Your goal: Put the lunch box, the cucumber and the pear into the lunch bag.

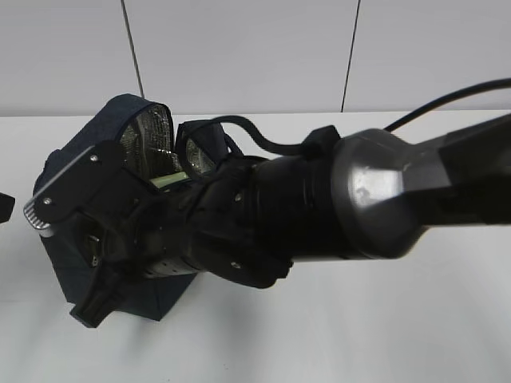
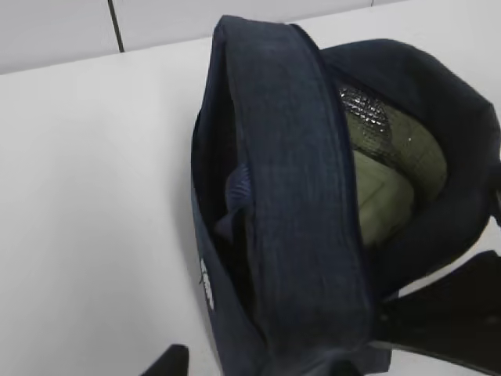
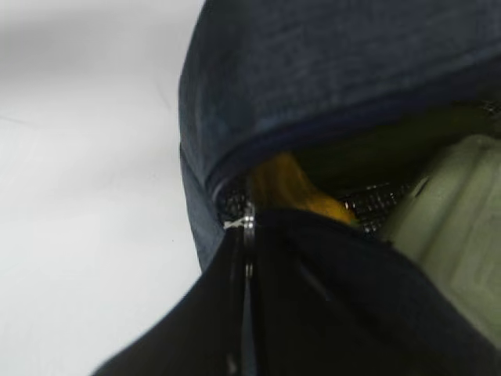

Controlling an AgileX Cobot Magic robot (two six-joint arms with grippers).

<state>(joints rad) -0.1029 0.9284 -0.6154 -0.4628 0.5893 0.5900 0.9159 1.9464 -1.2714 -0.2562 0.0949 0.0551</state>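
The bag [image 1: 120, 152] stood on the white bench [image 1: 335, 335], left of centre in the exterior view, its mouth open and its silver foil lining [image 1: 152, 132] showing under the raised flap. The right arm [image 1: 319, 199] reached across the middle and covered most of the bag's front; its hand was part of the dark mass at the bag, and it was clenched shut.

In the left wrist view the strap [image 2: 297, 196] ran over the opening, and behind it the box [image 2: 383, 196] lay inside the bag, its sage-green lid facing out against the foil. A small white mark [image 2: 205, 282] sat on the bag's side, too blurred to read. Only a dark sliver at the bottom edge [image 2: 168, 362] may have belonged to the left hand, and its state could not be told.

The right wrist view looked close into the mouth: the pear [image 3: 293, 188] sat inside just beside the box [image 3: 454, 227], near the metal zipper piece [image 3: 243, 223] on the seam. A dark green shape behind them may have been the cucumber, though I could not be sure. No other writing was legible.
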